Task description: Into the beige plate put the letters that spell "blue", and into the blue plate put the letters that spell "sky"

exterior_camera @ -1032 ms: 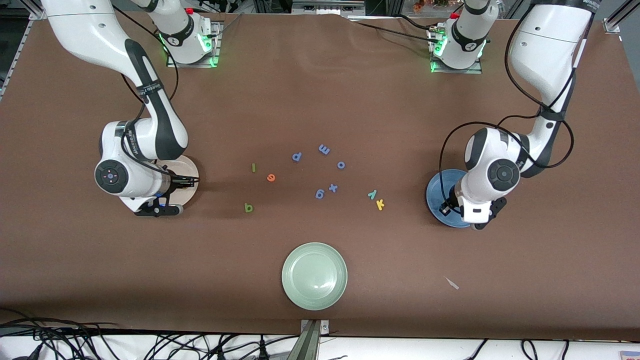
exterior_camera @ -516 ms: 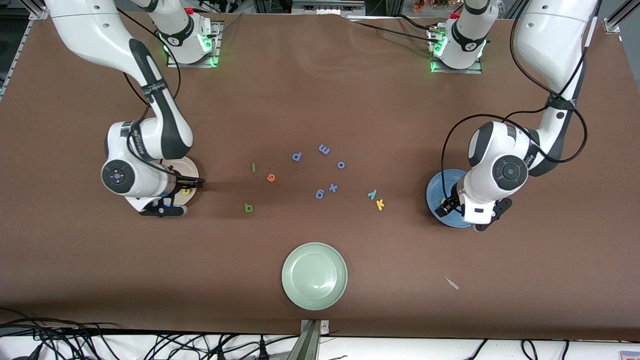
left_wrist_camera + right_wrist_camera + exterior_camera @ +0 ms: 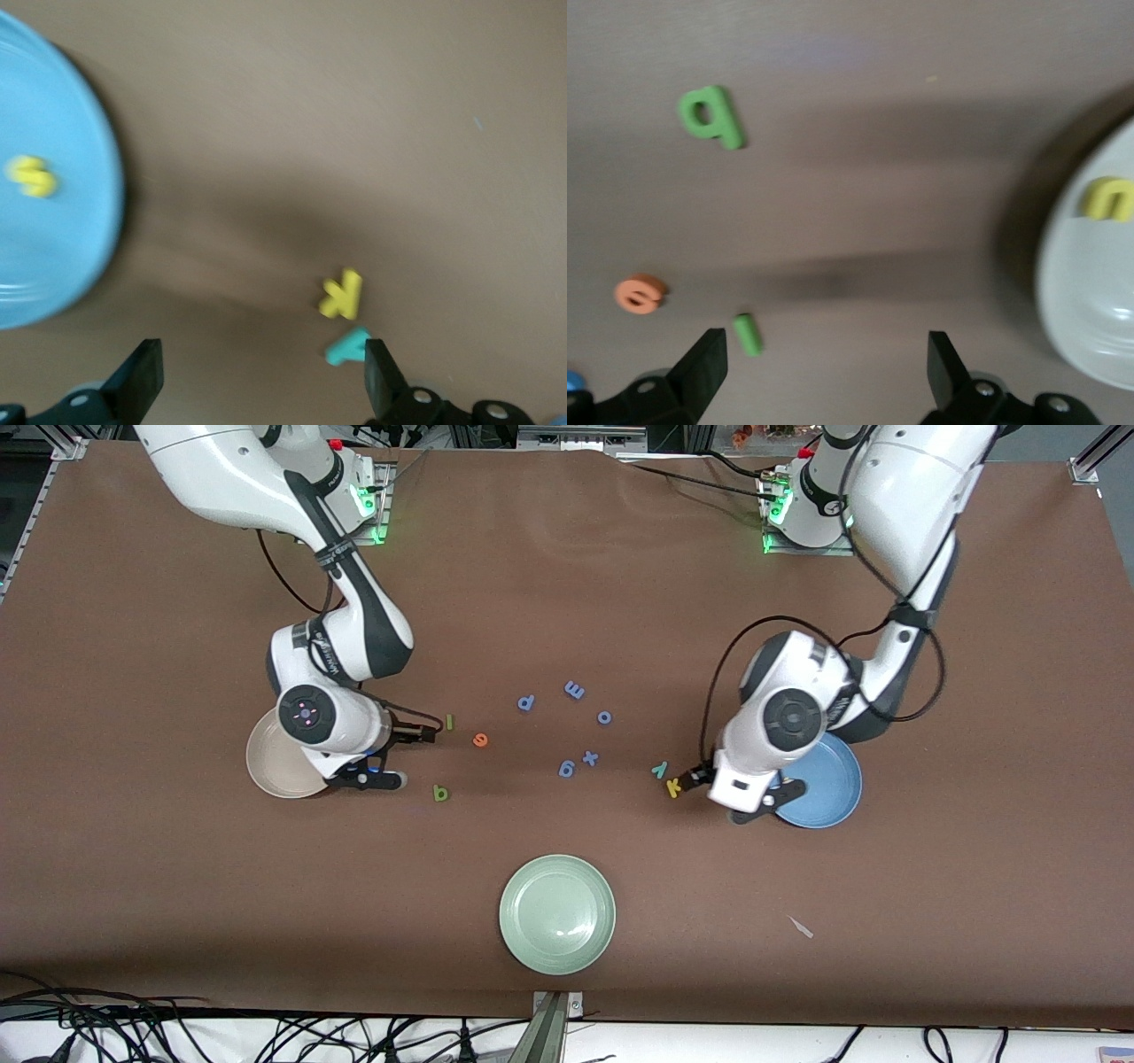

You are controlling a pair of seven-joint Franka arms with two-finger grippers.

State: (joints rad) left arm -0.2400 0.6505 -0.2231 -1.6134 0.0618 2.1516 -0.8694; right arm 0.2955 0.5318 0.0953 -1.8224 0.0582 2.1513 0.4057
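Both grippers just dropped and left: yellow s (image 3: 31, 175) in blue plate (image 3: 62, 133), yellow u (image 3: 1108, 197) in beige plate (image 3: 1081, 292); left gripper (image 3: 257, 385) spread over k (image 3: 342, 294)/y (image 3: 348, 347), right gripper (image 3: 824, 376) spread by l (image 3: 747, 335).

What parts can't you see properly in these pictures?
- Front view: the right arm covers part of the beige plate, so the yellow u in it shows only in the right wrist view.
- Front view: the left arm covers part of the blue plate; the yellow s shows only in the left wrist view.
- Left wrist view: motion blur smears the yellow k and teal y.
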